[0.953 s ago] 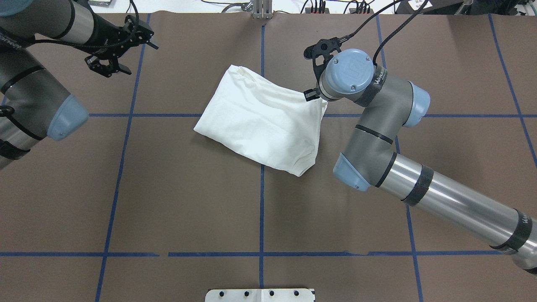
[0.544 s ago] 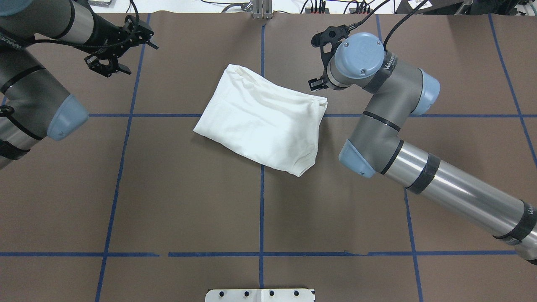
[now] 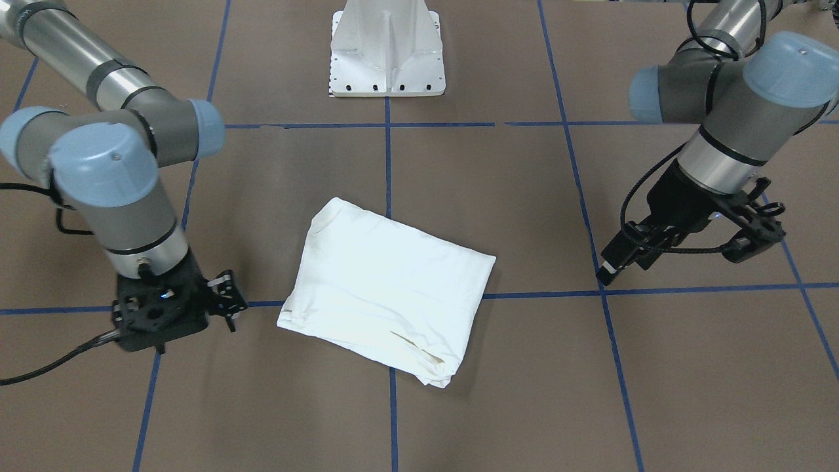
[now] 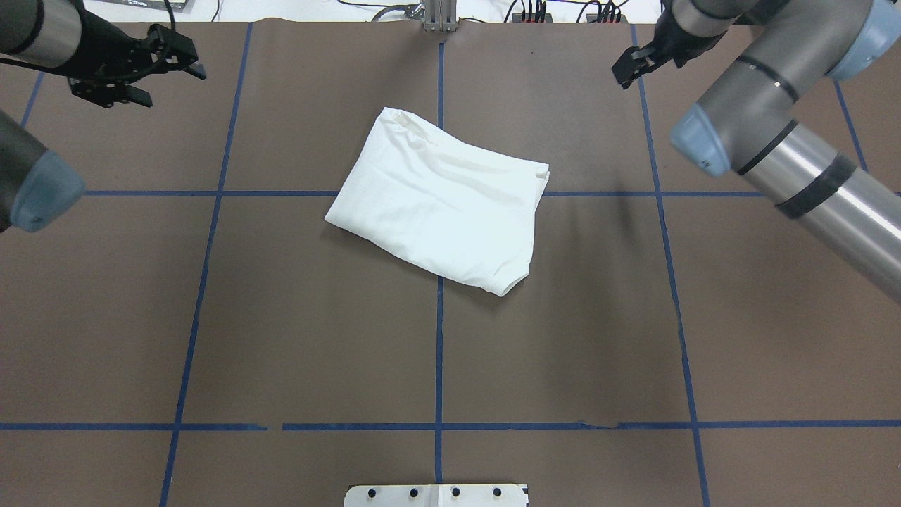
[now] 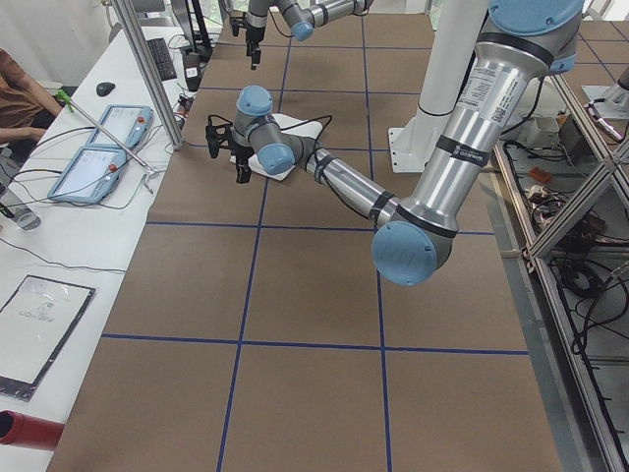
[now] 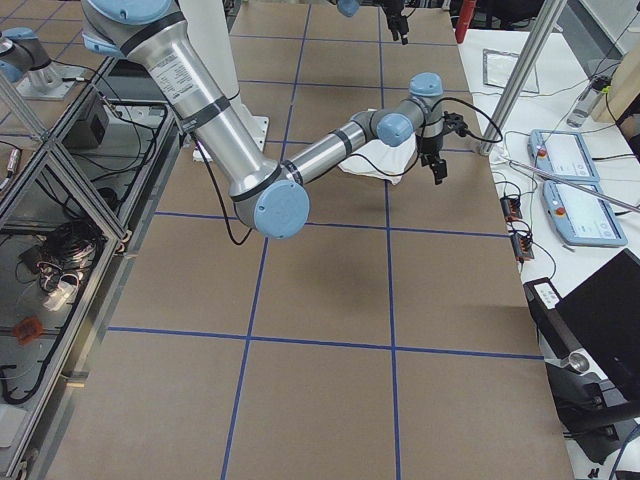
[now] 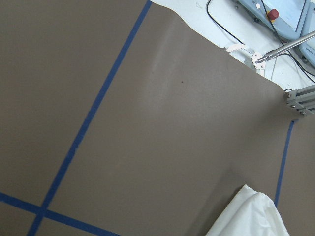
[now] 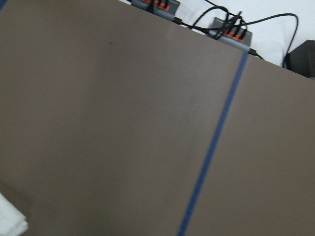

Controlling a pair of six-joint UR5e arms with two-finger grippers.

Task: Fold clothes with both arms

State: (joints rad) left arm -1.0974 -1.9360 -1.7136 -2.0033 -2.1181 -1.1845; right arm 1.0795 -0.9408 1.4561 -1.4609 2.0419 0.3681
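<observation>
A white long-sleeved T-shirt (image 4: 436,204) lies folded into a slanted, compact rectangle just above the middle of the overhead frame, across the central blue tape line (image 4: 438,352) on the brown table (image 4: 281,317). Its neckline shows at the packet's lower right corner. The left gripper (image 4: 116,95) hangs in the upper left corner, well apart from the shirt; its fingers look spread and hold nothing. The right gripper (image 4: 628,69) hangs in the upper right, also well apart and empty, and it stands wide open. The folding appears essentially finished, with both arms clear of the cloth. What remains is probably parking the arms, or coming back down to an edge if the slightly rumpled upper right corner needs squaring.
</observation>
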